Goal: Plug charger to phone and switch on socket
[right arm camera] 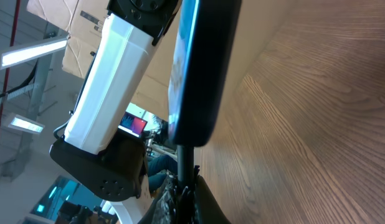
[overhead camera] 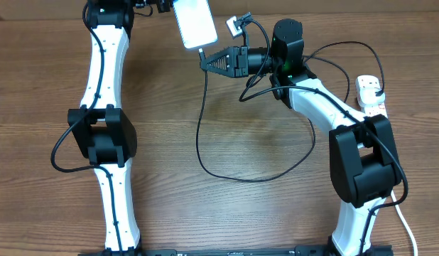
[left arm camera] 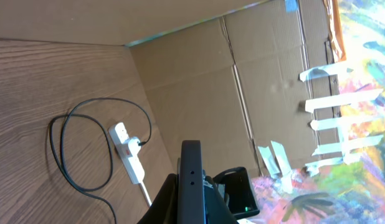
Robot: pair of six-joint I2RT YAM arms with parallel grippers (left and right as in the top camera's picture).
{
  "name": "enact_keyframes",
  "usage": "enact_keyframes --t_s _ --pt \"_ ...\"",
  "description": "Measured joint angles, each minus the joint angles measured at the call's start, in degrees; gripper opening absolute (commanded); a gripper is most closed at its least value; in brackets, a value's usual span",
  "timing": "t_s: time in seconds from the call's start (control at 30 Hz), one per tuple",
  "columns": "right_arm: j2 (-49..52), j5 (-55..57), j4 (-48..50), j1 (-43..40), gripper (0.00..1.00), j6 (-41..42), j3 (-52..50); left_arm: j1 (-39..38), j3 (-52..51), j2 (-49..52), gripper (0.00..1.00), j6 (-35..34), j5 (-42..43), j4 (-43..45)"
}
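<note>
**Both grippers closed, charger tip at the phone**

Your right gripper [overhead camera: 205, 62] was clamped shut on the connector end of the charger [overhead camera: 200, 142], with the tip pressed against the lower edge of the phone [overhead camera: 194, 23]. You could not tell whether it was fully seated. Your left gripper [overhead camera: 165, 6] was closed on the phone's upper end, holding it above the table [overhead camera: 226, 220] at 12 o'clock in the overhead view. From the tip, the black cable dropped toward 6 o'clock, looped, and climbed to the socket [overhead camera: 369, 92], which lay at 3 o'clock by the right arm.
</note>
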Motion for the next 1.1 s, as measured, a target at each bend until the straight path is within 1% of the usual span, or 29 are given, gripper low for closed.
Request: enact_keyframes --t_s 0.63,0.9,1.1 --pt "0.0 0.0 0.0 0.0 0.04 -0.3 0.0 0.0 0.0 0.0 0.04 0.7 1.0 0.0" --pt "0.0 0.0 0.4 -0.6 0.04 -0.4 0.0 0.0 0.0 0.0 0.04 3.0 1.2 0.0" --pt "0.0 0.0 0.4 -0.6 0.04 -0.5 0.0 0.0 0.0 0.0 0.04 3.0 1.3 0.0"
